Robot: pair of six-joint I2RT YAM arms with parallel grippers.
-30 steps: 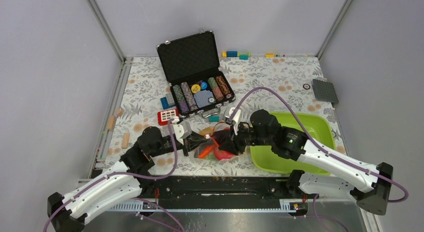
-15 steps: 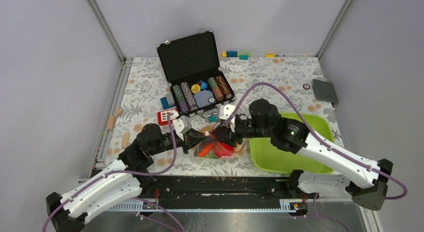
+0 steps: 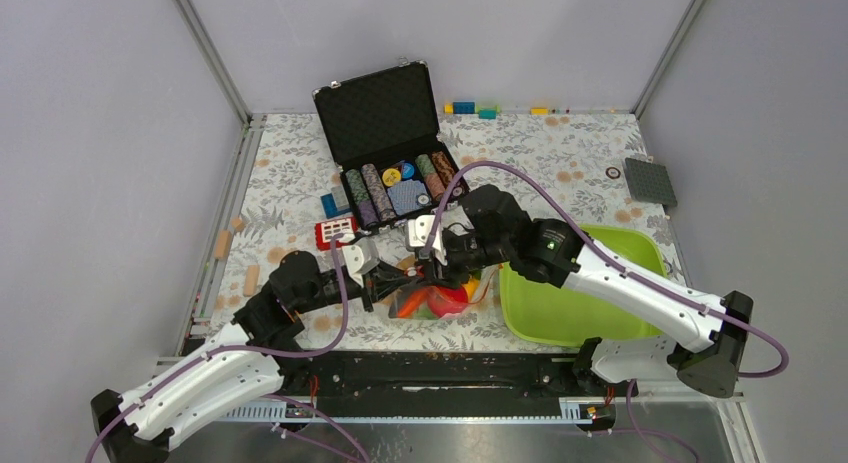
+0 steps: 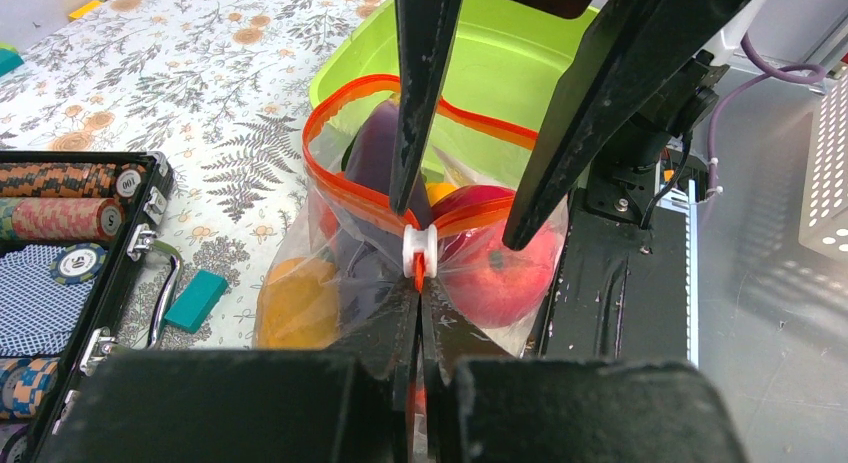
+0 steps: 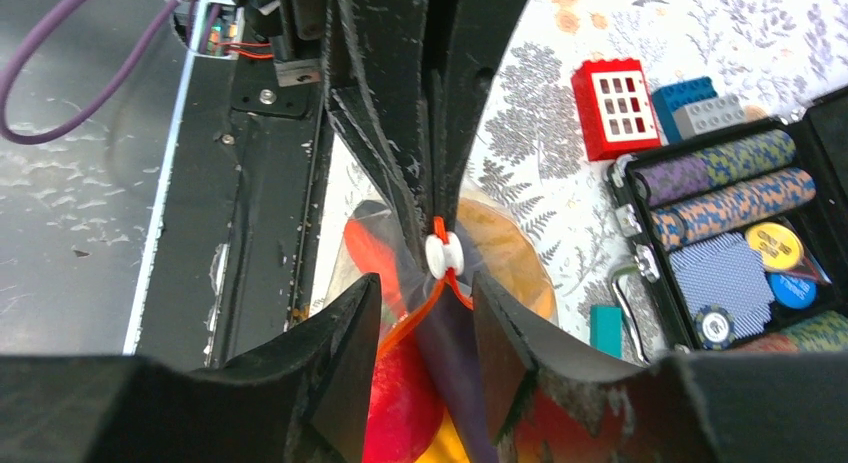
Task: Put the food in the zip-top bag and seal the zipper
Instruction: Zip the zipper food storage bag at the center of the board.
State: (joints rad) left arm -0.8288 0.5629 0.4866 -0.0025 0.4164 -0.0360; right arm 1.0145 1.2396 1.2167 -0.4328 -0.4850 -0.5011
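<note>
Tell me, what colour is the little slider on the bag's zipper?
White slider, sitting on the orange-red zipper. It shows best in the left wrist view.

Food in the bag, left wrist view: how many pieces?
3 showing through the bag: purple eggplant at the back, red apple right, orange piece left. A yellow sliver between them may be a fourth; more could be hidden.

The right pincer point(image 4: 456, 225) has slid left along the zipper point(image 4: 350, 83).
</note>
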